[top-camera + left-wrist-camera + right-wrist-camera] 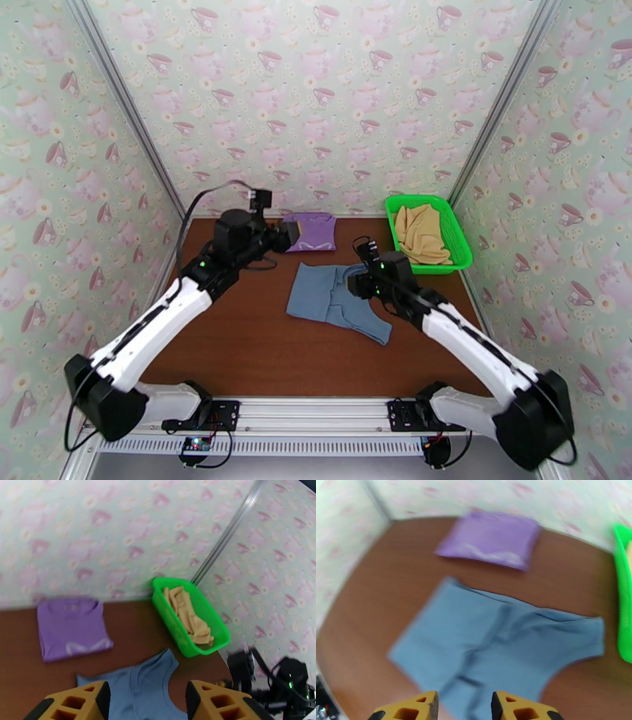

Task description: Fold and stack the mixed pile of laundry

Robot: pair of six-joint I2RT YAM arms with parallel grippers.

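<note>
A dark brown wooden worktop (237, 347) carries the laundry, and the three garments lie well apart from one another. The lilac purple cloth garment (312, 231) is folded into a neat rectangle against the far edge, a little left of the middle, with a pale curved print along one side. The slate blue-grey cloth garment (328, 296) lies spread flat near the centre of the worktop, slightly to the right, creased down its middle. One corner trails toward the near right, and its curved neckline shows in the left wrist view. The tan-yellow cloth garment (419, 233) sits crumpled inside the bright green plastic mesh basket (457, 233), which stands in the far right corner. The left arm reaches from the near left corner toward the far edge, and in the top view its end sits just beside the left side of the purple garment; whether it touches the cloth cannot be told. The left arm's fingers (75, 701), blocky and yellow-orange, stand well apart with nothing between them, and the blue-grey cloth shows through the gap. The right arm stretches from the near right corner, its wrist over the far right part of the blue-grey garment. The right arm's fingers (410, 707) are parted more narrowly, with a clear gap, and grip nothing as they hang above the blue-grey cloth.
</note>
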